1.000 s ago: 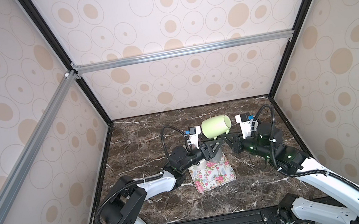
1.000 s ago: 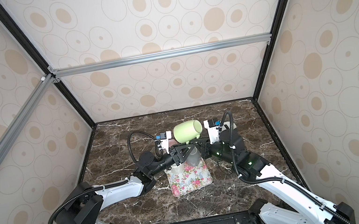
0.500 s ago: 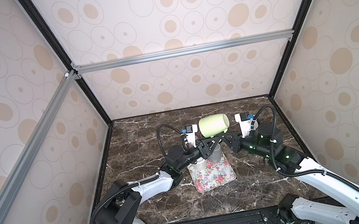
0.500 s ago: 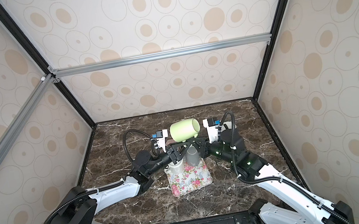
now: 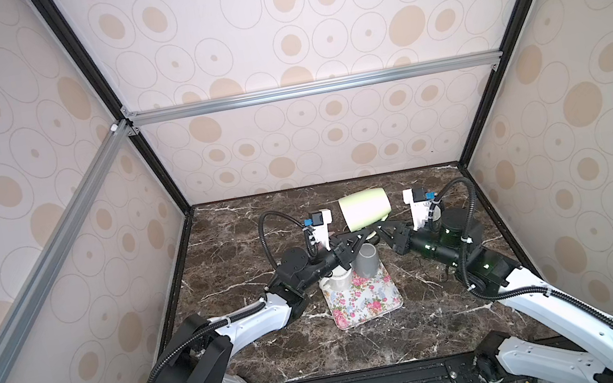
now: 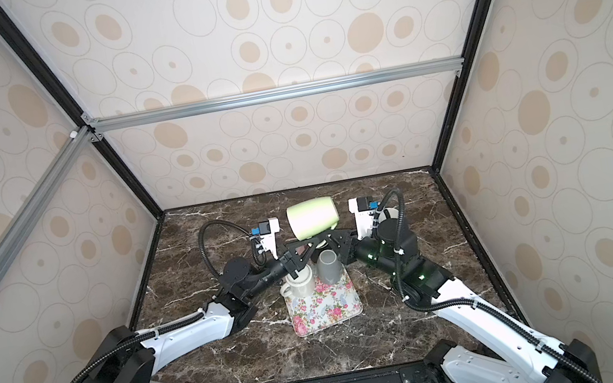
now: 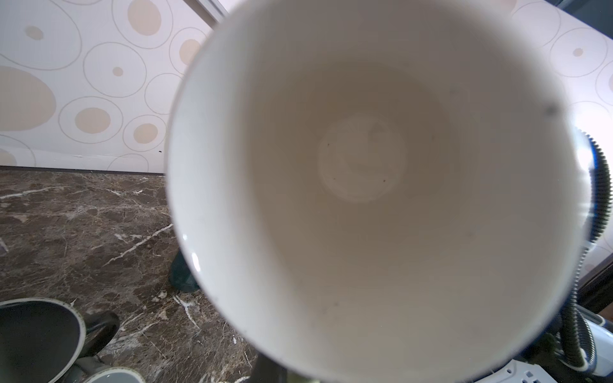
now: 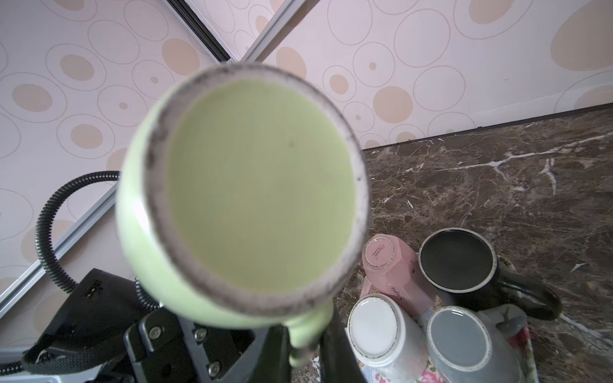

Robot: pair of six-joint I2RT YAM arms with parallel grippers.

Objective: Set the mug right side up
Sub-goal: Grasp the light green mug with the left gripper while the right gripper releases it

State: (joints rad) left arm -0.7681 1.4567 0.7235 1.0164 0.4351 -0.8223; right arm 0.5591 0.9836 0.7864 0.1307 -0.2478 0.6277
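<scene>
While the green mug (image 5: 365, 210) hangs on its side above the tray (image 5: 374, 305), the right gripper (image 8: 306, 351) is clamped on its handle. The left gripper (image 5: 361, 239) is closed, apparently on the handle too; contact is hidden. Risk: opposing pulls could twist it loose onto the crowded tray. The pink mug (image 8: 394, 265) bears script too small to read.

The pale green mug (image 5: 365, 210) hangs on its side aloft, handle down
</scene>
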